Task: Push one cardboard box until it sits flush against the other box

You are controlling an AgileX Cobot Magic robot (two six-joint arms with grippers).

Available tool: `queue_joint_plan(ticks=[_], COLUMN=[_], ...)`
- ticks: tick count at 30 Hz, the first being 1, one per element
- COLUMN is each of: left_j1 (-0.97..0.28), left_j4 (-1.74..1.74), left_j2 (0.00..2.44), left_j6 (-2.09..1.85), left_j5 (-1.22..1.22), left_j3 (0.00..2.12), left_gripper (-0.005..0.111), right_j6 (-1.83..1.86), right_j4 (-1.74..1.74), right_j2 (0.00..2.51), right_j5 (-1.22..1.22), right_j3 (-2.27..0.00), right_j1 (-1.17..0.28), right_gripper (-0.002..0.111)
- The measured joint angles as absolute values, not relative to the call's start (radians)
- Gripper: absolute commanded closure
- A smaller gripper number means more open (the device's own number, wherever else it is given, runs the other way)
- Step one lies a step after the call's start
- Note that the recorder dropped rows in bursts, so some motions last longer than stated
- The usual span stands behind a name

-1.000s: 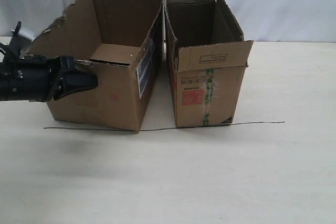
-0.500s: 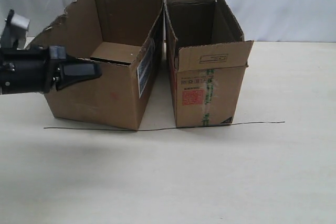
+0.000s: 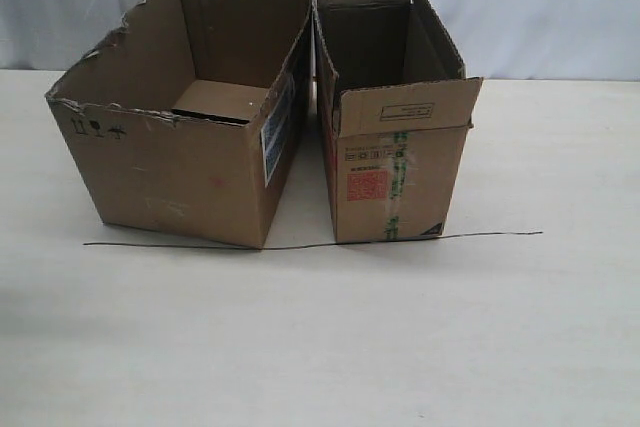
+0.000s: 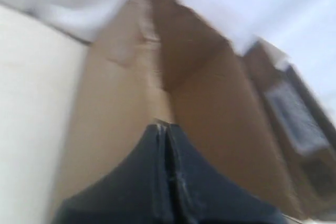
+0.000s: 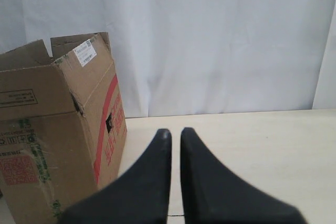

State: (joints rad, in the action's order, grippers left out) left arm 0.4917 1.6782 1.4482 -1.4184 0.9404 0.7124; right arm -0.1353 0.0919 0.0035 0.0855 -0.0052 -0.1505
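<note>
Exterior: wide cardboard box [image 3: 170, 172], ragged torn rim, left; narrower other box [image 3: 395, 162], flap folded out, right; narrow gap between near corners. Pale matte table [image 3: 330, 337] open in front.

Left wrist, blurred: left gripper [image 4: 166, 129] pressed together near brown cardboard.

Right wrist: right gripper [image 5: 175, 134] slightly parted, empty, beside the other box.

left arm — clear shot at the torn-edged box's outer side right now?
Probably yes. The left gripper, fingers together, faces the wide torn-edged box with nothing between in the blurred wrist view. On the exterior view its outer side is bare; the narrow box stands opposite.
</note>
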Motion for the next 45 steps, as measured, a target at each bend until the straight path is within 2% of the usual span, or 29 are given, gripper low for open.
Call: queue_joint_plan(ticks=[3,17,29,45], left_j1=[0.543,0.546,0.371,0.266], left_j4=[1.678,1.701,1.709,1.71], left_j2=[1.52,1.848,1.954,1.954], left_j6=[-1.425,-1.433,-1.431,-1.411], left_j5=[0.92,1.009,1.066,1.062], left_j3=[0.712,0.835,0.923,0.925], left_gripper=[0.107,0.107,0.107,0.107], right_j6=[-0.135,-0.135,-0.135,-0.135], right_j4=[0.092,0.092,0.092,0.092], right_j2=[0.004,0.004,0.004,0.004], right_j5=[0.086,0.086,0.086,0.086], right_j3=[-0.005,-0.005,-0.005,-0.005], right_j1=[-0.151,-0.151,-0.151,-0.151], right_gripper=[0.103,0.103,0.103,0.103])
